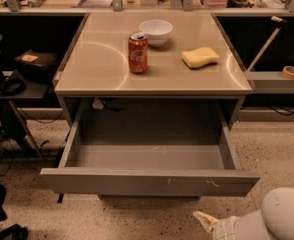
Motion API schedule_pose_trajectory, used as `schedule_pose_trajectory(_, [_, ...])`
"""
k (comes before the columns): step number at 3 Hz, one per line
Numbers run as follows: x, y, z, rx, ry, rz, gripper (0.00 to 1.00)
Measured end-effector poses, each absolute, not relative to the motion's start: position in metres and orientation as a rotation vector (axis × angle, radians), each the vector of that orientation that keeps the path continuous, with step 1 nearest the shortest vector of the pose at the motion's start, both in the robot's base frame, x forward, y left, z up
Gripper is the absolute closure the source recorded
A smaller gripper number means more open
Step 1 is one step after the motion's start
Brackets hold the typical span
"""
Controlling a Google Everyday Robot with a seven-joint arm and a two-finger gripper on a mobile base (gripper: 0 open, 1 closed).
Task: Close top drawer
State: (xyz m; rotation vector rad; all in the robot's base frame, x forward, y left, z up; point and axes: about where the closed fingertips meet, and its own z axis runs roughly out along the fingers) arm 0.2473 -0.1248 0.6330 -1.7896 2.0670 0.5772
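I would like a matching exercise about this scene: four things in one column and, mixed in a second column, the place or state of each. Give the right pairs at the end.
Things
1. soda can
2. sponge
3. top drawer
4. end effector

Place or state
A. pulled out, open
B. low at the right, in front of the drawer
C. yellow, lying on the right of the table top
D. red, upright beside the white bowl

Pairs: 1-D, 2-C, 3-A, 4-B

Warm overhead light is glaring in curved streaks across the surface (102,71). The can (137,52) is casting a soft shadow, and the top drawer (147,181) is sinking into dimness at its back. The tool (209,224) is showing pale at the lower right of the frame.
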Motion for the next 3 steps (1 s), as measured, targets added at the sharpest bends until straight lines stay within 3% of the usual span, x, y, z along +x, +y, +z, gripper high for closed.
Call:
schedule_pose_trajectory(1, [0.275, -0.079, 0.585, -1.809, 2.036, 0.618, 0.00])
schedule_pose_trajectory(3, [0.338, -0.014, 0.573, -1.800, 2.009, 0.463, 0.00])
